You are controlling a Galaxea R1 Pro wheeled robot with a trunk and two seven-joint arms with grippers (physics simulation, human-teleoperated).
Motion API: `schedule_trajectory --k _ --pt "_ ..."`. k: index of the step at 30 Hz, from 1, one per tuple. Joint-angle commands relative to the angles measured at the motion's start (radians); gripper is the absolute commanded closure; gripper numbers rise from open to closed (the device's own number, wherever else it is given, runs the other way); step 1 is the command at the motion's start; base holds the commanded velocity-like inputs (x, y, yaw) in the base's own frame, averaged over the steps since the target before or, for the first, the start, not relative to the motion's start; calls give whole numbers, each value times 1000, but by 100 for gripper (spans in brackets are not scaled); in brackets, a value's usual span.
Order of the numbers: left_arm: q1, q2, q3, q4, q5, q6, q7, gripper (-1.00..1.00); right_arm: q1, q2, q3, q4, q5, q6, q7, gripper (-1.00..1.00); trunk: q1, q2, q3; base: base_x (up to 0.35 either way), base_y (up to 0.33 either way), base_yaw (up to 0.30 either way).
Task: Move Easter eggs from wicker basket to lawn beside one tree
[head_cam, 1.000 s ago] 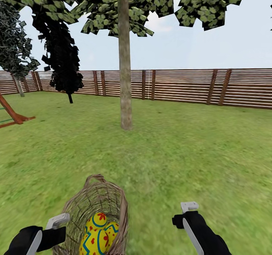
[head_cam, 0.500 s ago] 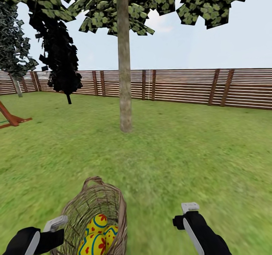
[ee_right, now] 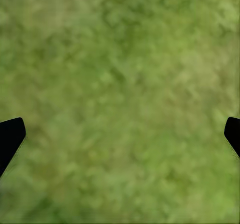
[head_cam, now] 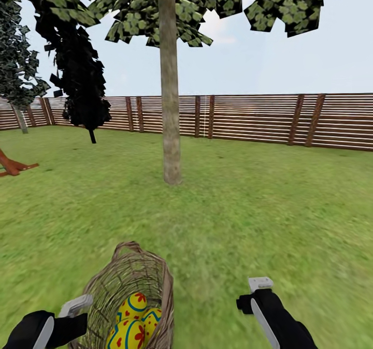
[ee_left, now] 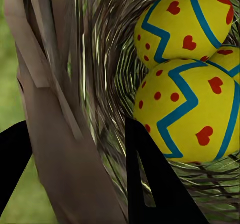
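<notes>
Woven brown-grey wicker basket (head_cam: 132,297) is clamped at its rim wall by the left gripper (ee_left: 75,179), one finger inside, one outside. Three yellow zigzag-banded Easter eggs (ee_left: 187,79) lie inside, just beyond the inner finger. Right gripper (ee_right: 120,134) hangs spread wide over mottled green lawn (ee_right: 120,74), grasping nothing.

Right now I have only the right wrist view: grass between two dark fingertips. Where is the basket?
Observer: At the left gripper. In the left wrist view the wicker basket has its rim between that gripper's fingers.
Operator: Are the eggs inside?
Observer: Yes, three Easter eggs lie in it.
Operator: Any tree close?
Observer: A pale-trunked tree stands ahead on the lawn.
</notes>
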Motion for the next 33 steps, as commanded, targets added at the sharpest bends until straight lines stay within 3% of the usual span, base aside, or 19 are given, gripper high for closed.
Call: schedule_trajectory --k 1,33 --pt "-1 -1 1 -1 9 5 -7 100 -1 -2 4 -1 -12 3 -10 -100 0 0 -1 343 0 0" --pt "-1 -2 -1 -1 9 8 -6 100 -1 -1 6 4 -10 2 -10 -100 0 0 -1 343 0 0"
